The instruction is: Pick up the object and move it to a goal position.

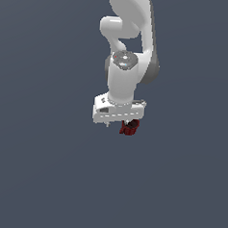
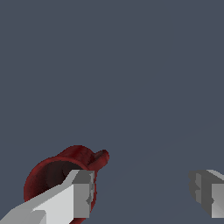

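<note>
The object (image 1: 129, 127) is a small dark red chunky item with blackish shading, showing just under the white hand in the exterior view, toward that view's right. In the wrist view the object (image 2: 65, 168) looks rounded with a dark hollow and a small knob, and one finger (image 2: 81, 192) covers part of it. My gripper (image 2: 142, 190) is open, its two fingers far apart with nothing between them. The object lies at that one finger, outside the gap; whether they touch cannot be told. In the exterior view the gripper (image 1: 119, 124) points down and its fingers hardly show.
Plain dark grey-blue ground fills both views. The white arm (image 1: 127, 49) rises above the hand in the exterior view. No other object and no goal marker shows.
</note>
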Tool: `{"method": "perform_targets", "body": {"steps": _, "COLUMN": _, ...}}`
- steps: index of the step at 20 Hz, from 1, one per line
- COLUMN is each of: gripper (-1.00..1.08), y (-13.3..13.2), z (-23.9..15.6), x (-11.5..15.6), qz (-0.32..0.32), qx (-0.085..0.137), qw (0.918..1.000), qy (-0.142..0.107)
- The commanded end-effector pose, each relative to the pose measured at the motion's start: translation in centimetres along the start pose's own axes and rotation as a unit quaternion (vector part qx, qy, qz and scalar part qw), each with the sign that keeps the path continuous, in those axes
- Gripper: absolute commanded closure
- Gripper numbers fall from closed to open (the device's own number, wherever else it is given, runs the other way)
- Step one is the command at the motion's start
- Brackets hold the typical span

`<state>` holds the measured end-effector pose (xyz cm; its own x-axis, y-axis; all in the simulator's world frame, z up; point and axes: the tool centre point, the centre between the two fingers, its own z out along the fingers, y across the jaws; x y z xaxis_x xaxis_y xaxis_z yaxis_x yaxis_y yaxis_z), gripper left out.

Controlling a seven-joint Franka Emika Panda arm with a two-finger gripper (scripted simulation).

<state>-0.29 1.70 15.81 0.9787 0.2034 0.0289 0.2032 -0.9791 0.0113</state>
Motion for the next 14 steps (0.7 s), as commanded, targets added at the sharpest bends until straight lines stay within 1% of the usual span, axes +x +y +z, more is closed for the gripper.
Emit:
{"method": "perform_targets", "body": {"steps": 1, "gripper": -0.60, "y": -0.5, "z": 0.8, "x": -0.4, "qz": -0.037, "qx": -0.003, "qw": 0.9993, "qy": 0.000}}
{"method": "perform_targets", "body": {"steps": 3, "gripper": -0.60, "y": -1.1, "z": 1.4, "x": -0.8, "qz": -0.073, "qx": -0.006, "qw": 0.9973, "qy": 0.000}}
{"method": "perform_targets", "body": {"steps": 6, "gripper": -0.60, "y": -2.0, "z": 2.5, "x": -1.4, "qz": -0.129, "qx": -0.009, "qw": 0.9917, "qy": 0.001}}
{"method": "perform_targets", "body": {"steps": 10, "gripper": -0.60, "y": -3.1, "z": 3.6, "x": -2.2, "qz": -0.194, "qx": -0.012, "qw": 0.9810, "qy": 0.002}}
{"method": "perform_targets", "body": {"steps": 14, "gripper": -0.60, "y": -3.9, "z": 4.5, "x": -2.8, "qz": -0.243, "qx": -0.013, "qw": 0.9698, "qy": 0.003}}
